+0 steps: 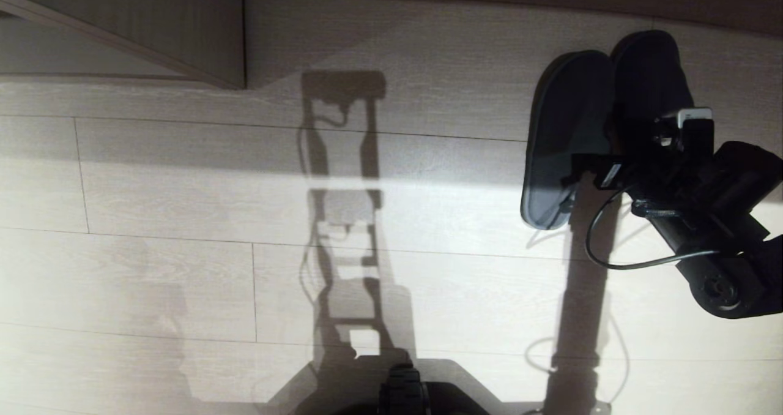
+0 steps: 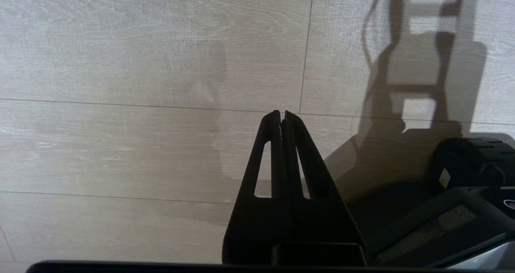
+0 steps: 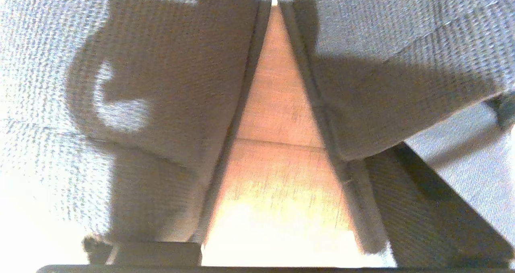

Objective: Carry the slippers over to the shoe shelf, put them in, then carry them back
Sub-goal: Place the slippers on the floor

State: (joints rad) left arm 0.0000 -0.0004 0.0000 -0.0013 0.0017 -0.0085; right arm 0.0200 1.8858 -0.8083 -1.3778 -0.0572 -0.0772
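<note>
Slippers on the Floor Beneath the Right Gripper

Slippers (image 1: 569,139) lay side by side on the plank floor (image 1: 183,268), toes pointing away from the robot, long axes running roughly away from the base. The pair sat on the robot's right, near the far wall panel. The left one lay flat with its heel toward the robot; the right one was partly hidden by the arm.

The right gripper (image 1: 602,158) hung directly over the pair at about mid-length, so it was the nearer arm by far. In the right wrist view, the two slippers (image 3: 132,83) filled both sides with a wedge of bare floor between them. The fingers themselves were not clearly shown; whether the jaws were spread or pressing something could not be told.

The left gripper (image 2: 282,116) was parked low beside the base, fingers pressed together, holding nothing.

Open floor extended to the robot's left. A pale board corner (image 1: 183,29), possibly the shoe shelf, stood far left, well apart from the slippers.
</note>
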